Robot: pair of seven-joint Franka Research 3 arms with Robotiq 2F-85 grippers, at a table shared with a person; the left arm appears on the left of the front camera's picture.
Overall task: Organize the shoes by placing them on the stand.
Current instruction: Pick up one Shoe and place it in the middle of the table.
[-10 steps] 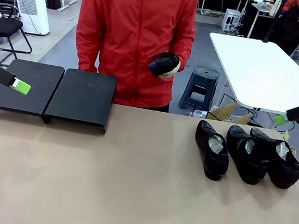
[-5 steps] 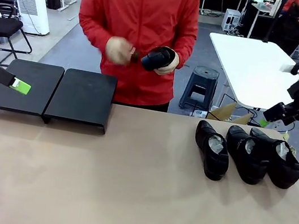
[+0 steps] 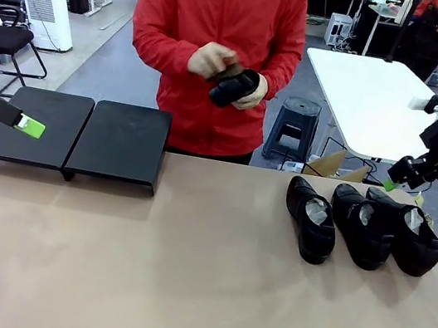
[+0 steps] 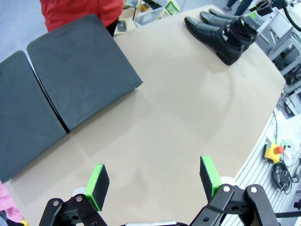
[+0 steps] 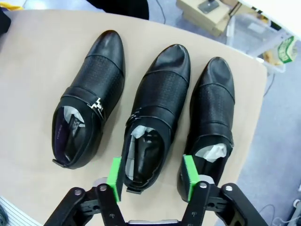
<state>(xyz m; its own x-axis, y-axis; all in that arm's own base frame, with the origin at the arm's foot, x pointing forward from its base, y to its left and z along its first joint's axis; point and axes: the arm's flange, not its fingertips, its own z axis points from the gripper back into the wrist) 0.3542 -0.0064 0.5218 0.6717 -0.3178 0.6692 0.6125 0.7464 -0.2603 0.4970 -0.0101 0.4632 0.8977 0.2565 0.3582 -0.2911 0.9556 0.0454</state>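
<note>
Beyond the stand [image 3: 72, 135], person's hands [image 3: 211, 60] around one shoe [image 3: 233, 87]

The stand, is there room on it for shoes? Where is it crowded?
Yes, the stand is all bare. So is the table between the stand and the three shoes. Crowded: the shoes lie close together, the right gripper above them.

the shoes [image 5: 160, 103] on the tan table [image 3: 183, 276] are glossy black, each with a band of fine perforated dots across the top, white paper [image 5: 209, 151] inside; one bears a silver buckle [image 5: 99, 104]. the held shoe [image 3: 233, 88] is black too. the stand [image 3: 117, 143] is matte black, the jacket [image 3: 227, 14] red. the left gripper [image 4: 154, 175] and right gripper [image 5: 151, 176] are black with bright green pads [image 5: 114, 179]
</note>
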